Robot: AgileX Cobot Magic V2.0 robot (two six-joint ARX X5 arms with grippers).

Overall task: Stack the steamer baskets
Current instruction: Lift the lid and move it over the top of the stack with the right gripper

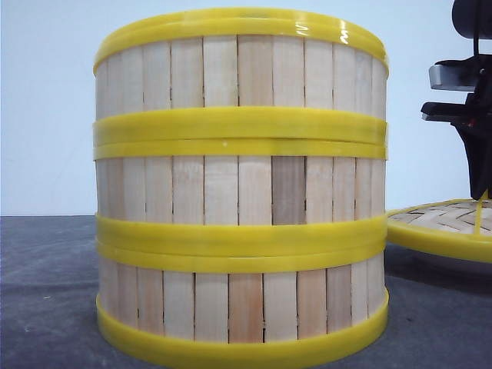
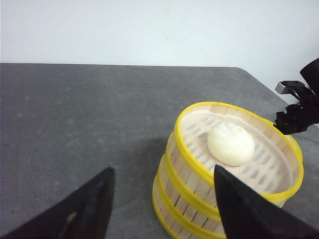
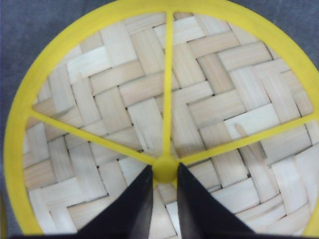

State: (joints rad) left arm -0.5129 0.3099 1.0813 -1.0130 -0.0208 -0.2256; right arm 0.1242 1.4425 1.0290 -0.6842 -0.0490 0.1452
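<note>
Three steamer baskets stand stacked in one tower, close up in the front view, pale slats between yellow rims. In the left wrist view the stack is open at the top, with a white bun on the liner of the top basket. My left gripper is open, above and beside the stack, holding nothing. To the right of the stack my right gripper is shut on the yellow centre knob of the woven bamboo lid. The lid lies flat beside the stack.
A dark grey table carries everything, with a white wall behind it. The table's far edge and a cut corner show at the right. The right arm reaches down just past the stack's far rim.
</note>
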